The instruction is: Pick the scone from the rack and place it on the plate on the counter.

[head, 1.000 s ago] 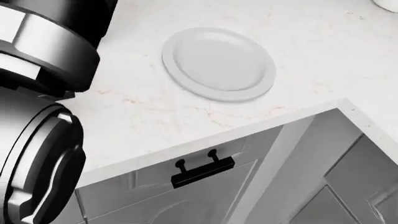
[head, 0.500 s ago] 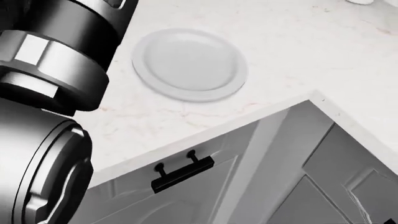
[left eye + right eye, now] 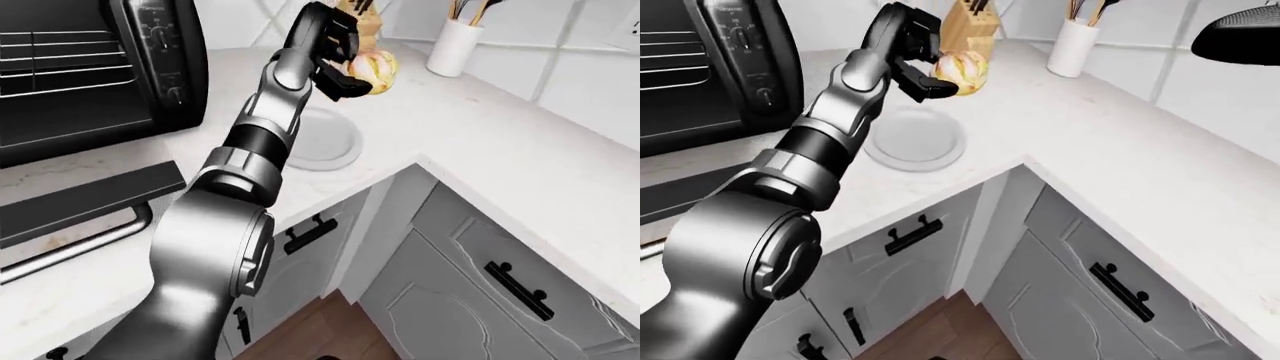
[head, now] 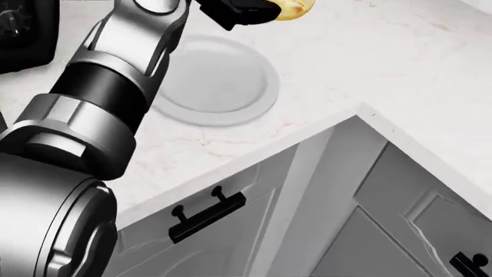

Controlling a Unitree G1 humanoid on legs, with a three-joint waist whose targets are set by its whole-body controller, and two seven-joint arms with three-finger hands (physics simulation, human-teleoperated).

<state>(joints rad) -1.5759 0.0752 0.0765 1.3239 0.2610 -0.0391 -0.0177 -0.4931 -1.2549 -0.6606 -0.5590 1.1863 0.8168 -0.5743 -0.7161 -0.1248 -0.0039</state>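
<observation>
My left hand (image 3: 930, 71) is shut on the pale golden scone (image 3: 962, 70) and holds it in the air above the white plate's far right edge. The plate (image 3: 915, 139) lies on the marble counter (image 3: 1110, 142), partly behind my left forearm in the left-eye view (image 3: 325, 142). In the head view the scone (image 4: 292, 7) shows only at the top edge, with the plate (image 4: 219, 81) below it. The toaster oven (image 3: 80, 67) with its wire rack stands at the left, its door (image 3: 80, 199) hanging open. My right hand is out of view.
A wooden knife block (image 3: 970, 26) and a white utensil holder (image 3: 1072, 45) stand against the tiled wall beyond the plate. Grey corner cabinets with black handles (image 3: 915, 232) are below the counter. A dark shape (image 3: 1240, 37) sits at the right-eye view's top right.
The head view has shifted, so the plate slid left in it. My left arm has stretched out over the plate, and the scone in its hand now shows at the top edge.
</observation>
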